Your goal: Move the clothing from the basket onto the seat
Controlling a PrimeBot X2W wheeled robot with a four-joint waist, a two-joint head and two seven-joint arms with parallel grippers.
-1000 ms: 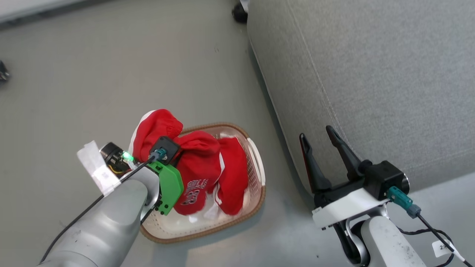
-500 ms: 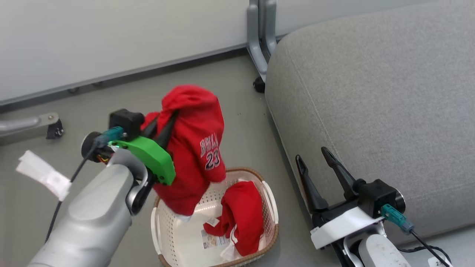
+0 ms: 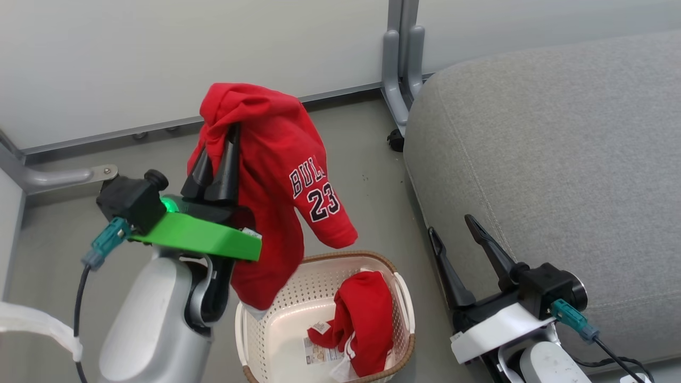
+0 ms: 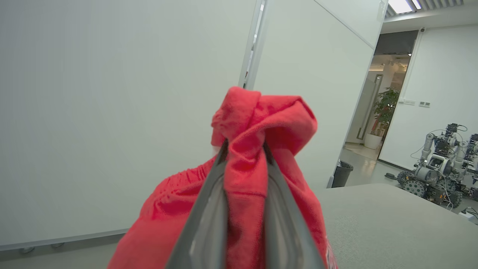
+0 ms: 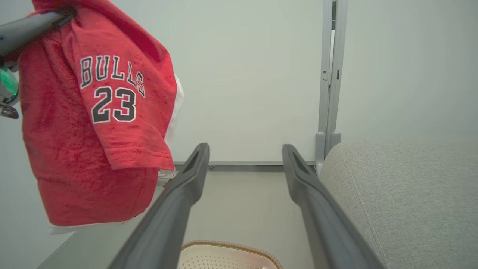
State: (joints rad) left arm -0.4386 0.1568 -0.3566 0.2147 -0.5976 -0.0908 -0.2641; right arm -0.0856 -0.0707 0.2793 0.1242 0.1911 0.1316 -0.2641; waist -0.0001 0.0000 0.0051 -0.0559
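In the head view, the left gripper (image 3: 219, 144) stands at the middle left of the frame, its two dark fingers clenched on a bunched fold of the red jersey (image 3: 287, 175). The jersey hangs in the air from that grasp, with "BULLS 23" showing at the centre of the frame. Its lower hem (image 3: 255, 303) crosses the basket's left rim in the picture, but whether it touches the rim cannot be told.

The basket (image 3: 319, 259) sits on the floor (image 3: 80, 159) at the bottom centre. The second red garment (image 3: 367, 319), with white stripes, lies against its right side, beside a paper label (image 3: 322, 351) on the bottom. The grey seat (image 3: 558, 159) takes up the right half of the frame, near the basket but apart from it.

The right gripper (image 3: 450, 224) is at the lower right, in front of the seat's edge, with its fingers spread and holding nothing.

In the left wrist view, the fingers of the left gripper (image 4: 244, 145) squeeze the jersey (image 4: 261, 119) between them, and a knot of cloth rises above their tips.

In the right wrist view, the jersey (image 5: 93, 149) hangs at the upper left. The basket (image 5: 227, 246) rim shows at the bottom centre, and the seat (image 5: 403, 194) is at the lower right.
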